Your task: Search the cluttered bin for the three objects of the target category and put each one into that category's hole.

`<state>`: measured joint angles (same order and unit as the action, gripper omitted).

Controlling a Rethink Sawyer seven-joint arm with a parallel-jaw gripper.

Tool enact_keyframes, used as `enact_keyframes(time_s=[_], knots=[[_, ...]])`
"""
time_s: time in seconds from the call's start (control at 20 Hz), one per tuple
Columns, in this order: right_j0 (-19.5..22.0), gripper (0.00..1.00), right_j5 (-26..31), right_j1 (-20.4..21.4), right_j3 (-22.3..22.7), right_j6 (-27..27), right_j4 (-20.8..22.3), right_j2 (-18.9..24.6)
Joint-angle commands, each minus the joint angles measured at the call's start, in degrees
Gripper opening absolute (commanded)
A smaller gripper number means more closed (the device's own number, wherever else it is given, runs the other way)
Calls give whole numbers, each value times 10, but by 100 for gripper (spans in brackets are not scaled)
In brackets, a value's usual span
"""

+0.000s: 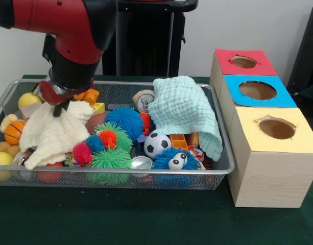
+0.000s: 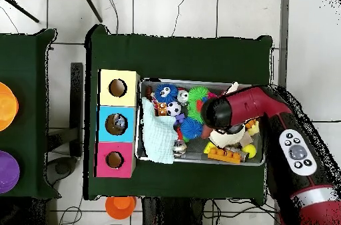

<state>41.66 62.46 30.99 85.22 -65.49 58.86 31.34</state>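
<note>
Jaws pinched together on a fold of cream cloth (image 1: 54, 133), gripper (image 1: 58, 106) low at the far-left corner of the wire-mesh bin (image 1: 225, 168).

Dark green table cover (image 1: 146, 219) underneath, white wall behind, black pedestal at the far side; pale tiled floor all around in the overhead view.

Packed inside the bin: light-green waffle cloth (image 1: 186, 109) heaped on the right and draped over the rim, soda can (image 1: 143, 100) poking out just beside it, blue spiky ball (image 1: 124, 121), green spiky ball (image 1: 111, 163), mini soccer ball (image 1: 157, 144), blue fuzzy toy with googly eyes (image 1: 172, 162), yellow ball (image 1: 29, 100) far left.

No plastic bottle showing in the clutter.

Wooden box (image 1: 268, 173) right of the bin: red hole far, blue-surround hole (image 1: 257, 90) in the middle, yellow near. Something pale visible down the blue hole from overhead; cannot tell what.
</note>
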Motion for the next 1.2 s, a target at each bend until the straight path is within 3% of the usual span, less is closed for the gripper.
enact_keyframes(time_s=[0.05,0.25,0.55,1.2], knots=[[73,0,-37,136,131,180,-73,39],[94,0,-23,196,175,184,-113,64],[100,0,-9,237,202,172,-129,78],[110,0,-46,234,220,135,-150,106]])
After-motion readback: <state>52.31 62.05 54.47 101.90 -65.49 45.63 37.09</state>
